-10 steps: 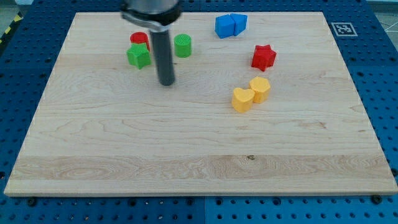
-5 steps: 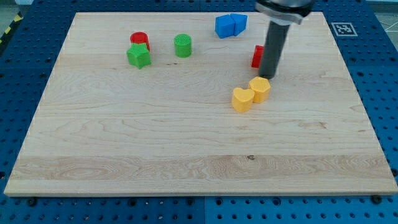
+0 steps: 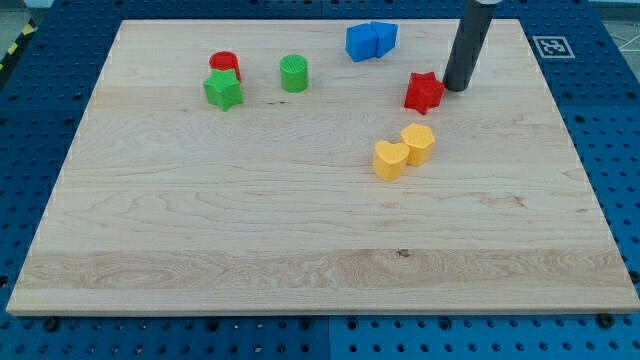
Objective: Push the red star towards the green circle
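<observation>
The red star (image 3: 423, 92) lies on the wooden board (image 3: 300, 220) at the view's upper right. The green circle (image 3: 294, 73), a short cylinder, stands to its left near the view's top. My tip (image 3: 457, 88) rests on the board just right of the red star, very close to it or touching its right side. The dark rod rises from there out of the view's top.
A red cylinder (image 3: 224, 63) and a green star (image 3: 223, 90) sit together left of the green circle. Two blue blocks (image 3: 370, 40) touch each other at the top. A yellow heart (image 3: 390, 159) and a yellow hexagon (image 3: 418, 143) sit below the red star.
My tip crossed from beside the green circle to the view's right, passed in front of the red star, and now stands at the star's right side. No block has moved.
</observation>
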`<act>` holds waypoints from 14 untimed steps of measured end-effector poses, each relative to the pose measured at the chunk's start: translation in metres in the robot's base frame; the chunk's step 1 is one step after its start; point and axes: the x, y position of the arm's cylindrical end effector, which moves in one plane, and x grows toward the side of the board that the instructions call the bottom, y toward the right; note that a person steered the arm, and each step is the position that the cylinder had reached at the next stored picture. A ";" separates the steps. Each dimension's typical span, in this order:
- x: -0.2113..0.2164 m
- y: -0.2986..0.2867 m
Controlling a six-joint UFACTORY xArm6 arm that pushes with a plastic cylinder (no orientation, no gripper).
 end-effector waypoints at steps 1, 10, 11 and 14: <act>-0.001 -0.020; 0.054 -0.038; 0.056 -0.043; 0.070 -0.103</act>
